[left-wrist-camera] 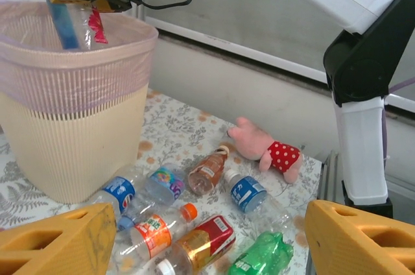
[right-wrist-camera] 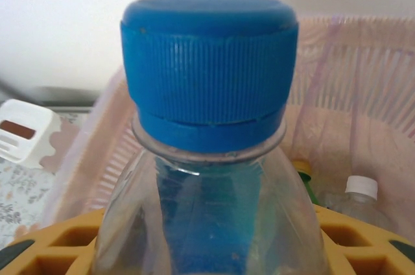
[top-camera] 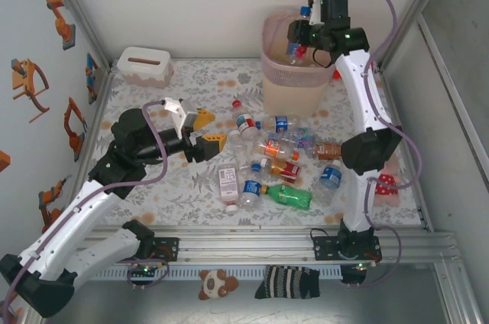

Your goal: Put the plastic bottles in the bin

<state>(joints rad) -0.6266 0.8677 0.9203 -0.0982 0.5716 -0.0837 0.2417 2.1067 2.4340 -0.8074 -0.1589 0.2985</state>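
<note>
No legible text on the bottle labels (left-wrist-camera: 249, 192) except "Pepsi" on one

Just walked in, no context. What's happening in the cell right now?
The right gripper holds a blue-capped bottle over the mouth of the bin, not yet released. At least one white-capped bottle is already inside. The left gripper hovers open and empty above the left side of the table, and a pile of bottles lies on the table in front of the bin.

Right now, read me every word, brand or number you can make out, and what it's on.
Only "Pepsi" is legible, on the blue-label bottle next to the bin.
blue-label bottle near the plush toy: print too blurred.
orange-label bottle: too blurred.
red-label bottle: too small.
blue-capped bottle: no lettering visible.
</note>
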